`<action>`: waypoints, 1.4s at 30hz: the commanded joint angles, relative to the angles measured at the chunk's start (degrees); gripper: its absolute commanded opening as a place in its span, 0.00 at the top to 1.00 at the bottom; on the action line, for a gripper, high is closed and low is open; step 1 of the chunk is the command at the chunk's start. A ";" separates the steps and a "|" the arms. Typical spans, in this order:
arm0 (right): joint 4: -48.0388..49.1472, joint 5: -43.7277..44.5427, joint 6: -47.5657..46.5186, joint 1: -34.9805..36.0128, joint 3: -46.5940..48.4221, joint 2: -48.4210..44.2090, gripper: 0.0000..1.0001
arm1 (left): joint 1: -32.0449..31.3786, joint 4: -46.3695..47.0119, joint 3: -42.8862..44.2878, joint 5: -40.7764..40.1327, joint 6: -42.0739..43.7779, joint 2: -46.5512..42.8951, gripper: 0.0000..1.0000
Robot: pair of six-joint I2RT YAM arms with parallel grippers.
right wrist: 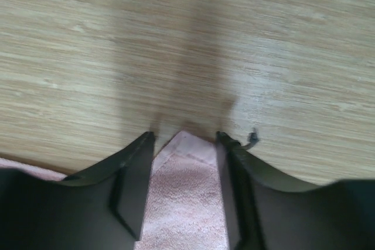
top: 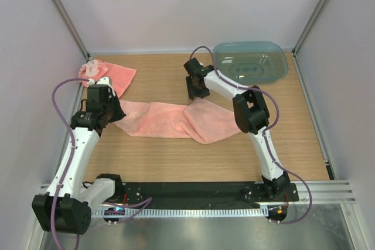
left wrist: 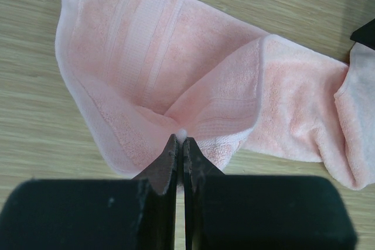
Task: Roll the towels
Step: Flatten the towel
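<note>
One salmon-pink towel (top: 170, 120) lies stretched and rumpled across the middle of the table. My left gripper (top: 116, 115) is shut on its left end. In the left wrist view the jaws (left wrist: 180, 140) pinch a small fold of the towel (left wrist: 176, 74), and the cloth spreads away from the tips. My right gripper (top: 197, 95) is at a corner near the middle of the towel's back edge. In the right wrist view it is open (right wrist: 186, 140), with the towel's corner (right wrist: 187, 191) lying between the fingers on the wood. A second pink towel (top: 114, 74) lies crumpled at the back left.
A translucent blue-green plastic tub (top: 250, 61) stands at the back right, just behind my right arm. Walls close in the wooden table (top: 176, 156) on the left, back and right. A black rail (top: 193, 191) runs along the near edge.
</note>
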 commanded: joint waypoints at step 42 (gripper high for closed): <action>-3.74 22.55 4.63 -6.54 -34.23 -98.30 0.99 | 0.08 -10.33 29.05 13.18 1.32 -23.84 1.00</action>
